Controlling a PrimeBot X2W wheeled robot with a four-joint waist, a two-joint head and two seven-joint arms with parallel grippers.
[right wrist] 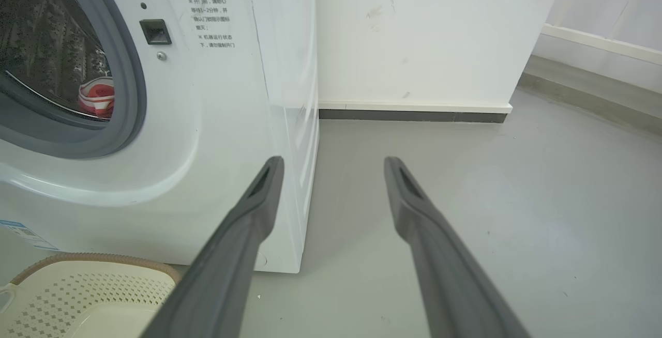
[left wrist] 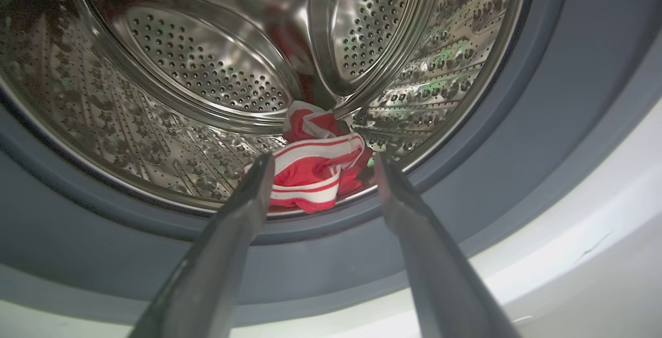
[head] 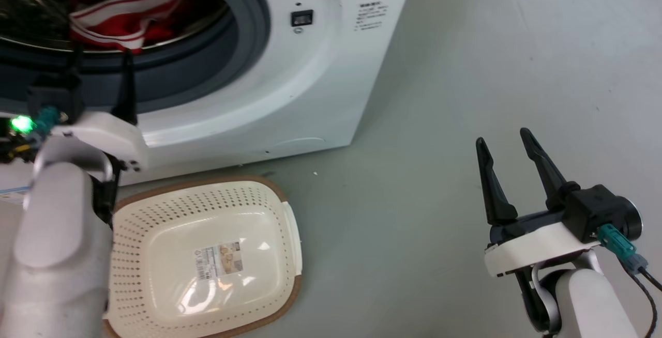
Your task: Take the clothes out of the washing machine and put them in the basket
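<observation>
Red-and-white striped clothes (left wrist: 315, 172) lie bunched at the front lip of the steel drum (left wrist: 207, 74) of the washing machine (head: 289, 69). Cream basket (head: 139, 224) on the floor just before the machine; bare bottom shows a label sticker. Left gripper (head: 102, 54) raised at the porthole, fingers spread, pointing at the bundle. Right gripper (head: 502, 137) low over the floor, well right of the machine, fingers spread, gripping nothing.

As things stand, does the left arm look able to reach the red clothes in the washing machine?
Probably yes: the left gripper is open, aimed straight at the clothes at the front of the drum, with nothing between them.
</observation>
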